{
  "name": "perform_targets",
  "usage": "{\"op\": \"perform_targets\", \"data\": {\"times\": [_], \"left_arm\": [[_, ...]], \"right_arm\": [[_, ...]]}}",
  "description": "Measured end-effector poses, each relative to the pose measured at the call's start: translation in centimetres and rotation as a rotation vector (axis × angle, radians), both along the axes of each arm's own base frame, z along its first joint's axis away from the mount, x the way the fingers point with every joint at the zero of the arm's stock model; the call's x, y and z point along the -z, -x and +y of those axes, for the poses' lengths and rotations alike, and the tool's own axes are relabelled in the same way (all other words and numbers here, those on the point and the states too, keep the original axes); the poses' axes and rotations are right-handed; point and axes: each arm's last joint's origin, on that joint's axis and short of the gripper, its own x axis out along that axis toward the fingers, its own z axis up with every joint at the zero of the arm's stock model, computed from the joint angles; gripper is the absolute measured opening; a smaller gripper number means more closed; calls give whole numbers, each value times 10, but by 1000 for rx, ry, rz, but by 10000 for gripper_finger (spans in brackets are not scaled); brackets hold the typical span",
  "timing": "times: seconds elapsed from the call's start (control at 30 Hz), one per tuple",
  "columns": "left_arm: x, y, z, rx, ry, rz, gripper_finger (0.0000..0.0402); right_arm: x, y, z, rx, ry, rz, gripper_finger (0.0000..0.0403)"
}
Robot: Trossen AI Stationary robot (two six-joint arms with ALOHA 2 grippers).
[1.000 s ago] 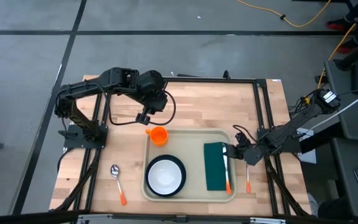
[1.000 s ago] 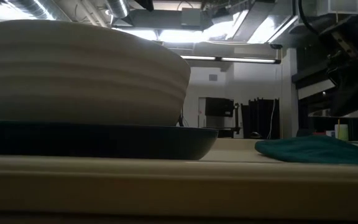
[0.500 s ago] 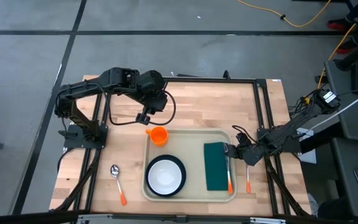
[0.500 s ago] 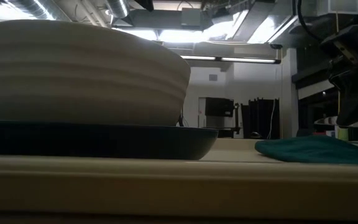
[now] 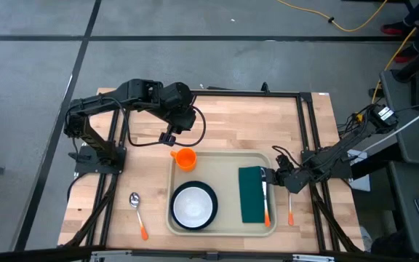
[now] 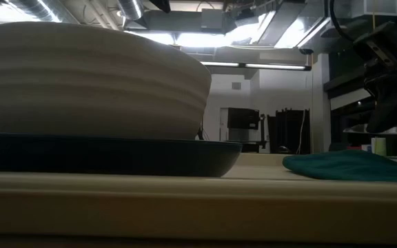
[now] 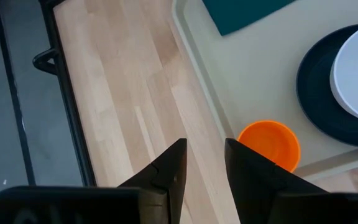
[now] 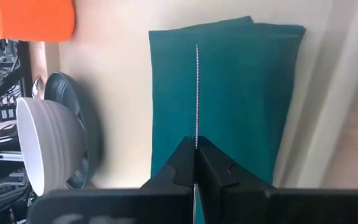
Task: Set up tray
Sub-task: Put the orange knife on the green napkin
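The cream tray [image 5: 228, 185] lies at the table's near middle. Standing in it are an orange cup [image 5: 185, 158] in the far left corner, a dark plate [image 5: 214, 211] carrying a white bowl [image 5: 193, 207], and a folded teal napkin [image 5: 250, 196] on the right. My right gripper [image 5: 268, 177] hangs over the napkin's far right part, shut on an orange-handled knife [image 5: 265, 200] that runs along the napkin's right edge. My left gripper [image 5: 169, 137] is open and holds nothing. It hangs above the wood just beyond the tray's far left corner, near the cup [image 7: 269, 144]. My right gripper pinches the knife's metal blade [image 8: 196, 134] between its two fingers, which slant down from the table's right and lie across the knife. The serrated blade shows edge-on, running out past the fingertips over the napkin [image 8: 241, 93]. The orange handle [image 5: 267, 217] points toward the near edge. Whether the knife rests on the napkin, I cannot tell.
A spoon with an orange handle [image 5: 137, 213] lies on the wood left of the tray. Another orange-handled utensil [image 5: 290, 215] lies right of the tray, partly under my right arm. Black frame rails [image 5: 305, 124] border the table. Bare wood [image 5: 246, 124] stretches beyond the tray.
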Motion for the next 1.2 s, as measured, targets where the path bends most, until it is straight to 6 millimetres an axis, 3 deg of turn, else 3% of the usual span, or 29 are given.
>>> {"op": "perform_targets", "data": {"times": [0.6, 1.2], "left_arm": [[0, 0, 0, 1, -1, 0, 102], [0, 0, 0, -1, 0, 0, 102]], "right_arm": [[20, -12, 0, 37, -8, 84, 4], [20, -12, -2, 41, -4, 95, 7]]}}
